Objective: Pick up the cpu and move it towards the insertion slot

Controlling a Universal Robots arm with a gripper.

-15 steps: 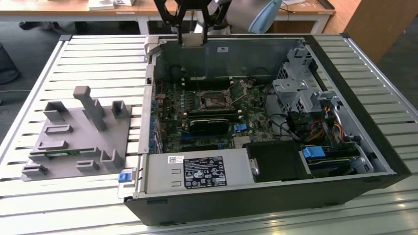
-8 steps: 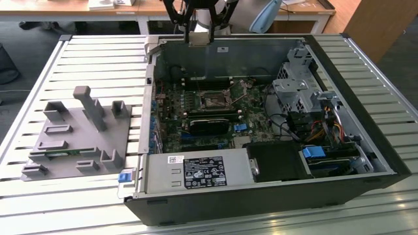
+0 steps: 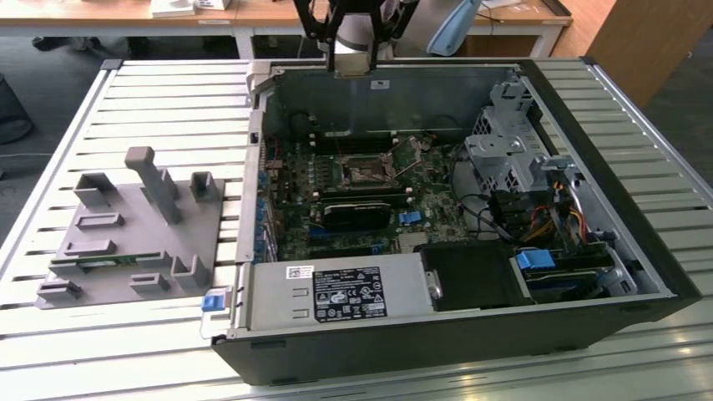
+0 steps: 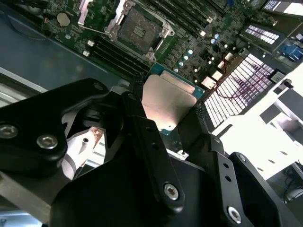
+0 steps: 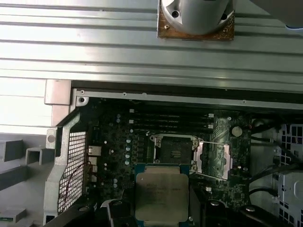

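The cpu (image 4: 168,101), a flat square chip with a silver top, sits clamped between my two black fingers (image 4: 137,99), held above the motherboard. My gripper (image 4: 168,108) is shut on it. The first wrist view shows the cpu (image 5: 161,191) just short of the insertion slot (image 5: 175,151), a dark square socket with a silvery frame and a thin wire lever. That slot (image 4: 139,28) lies a little beyond the chip's far edge. In the exterior view my arm (image 3: 356,38) hangs over the back wall of the open computer case, and the slot (image 3: 366,171) is in the board's middle.
The open case (image 3: 624,209) lies on a slatted metal table (image 3: 167,92). A black card (image 3: 356,215), a power supply (image 3: 334,292), a metal drive cage (image 3: 507,159) and cables crowd the inside. A grey plastic tray (image 3: 123,225) stands at the exterior view's left.
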